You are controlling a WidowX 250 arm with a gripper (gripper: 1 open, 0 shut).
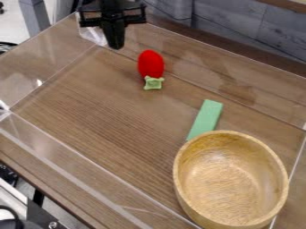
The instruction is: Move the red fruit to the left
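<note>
The red fruit (149, 65) is a small matte red oval with a green leafy stem at its lower end. It lies on the wooden table near the back, by itself. My black gripper (114, 42) hangs above the table up and to the left of the fruit, pointing down. Its fingers are pressed together into one dark tip with nothing between them. A clear gap separates it from the fruit.
A flat light-green block (206, 120) lies at the right, its lower end against a large wooden bowl (231, 182) at the front right. A clear plastic wall (48, 54) rings the wooden table.
</note>
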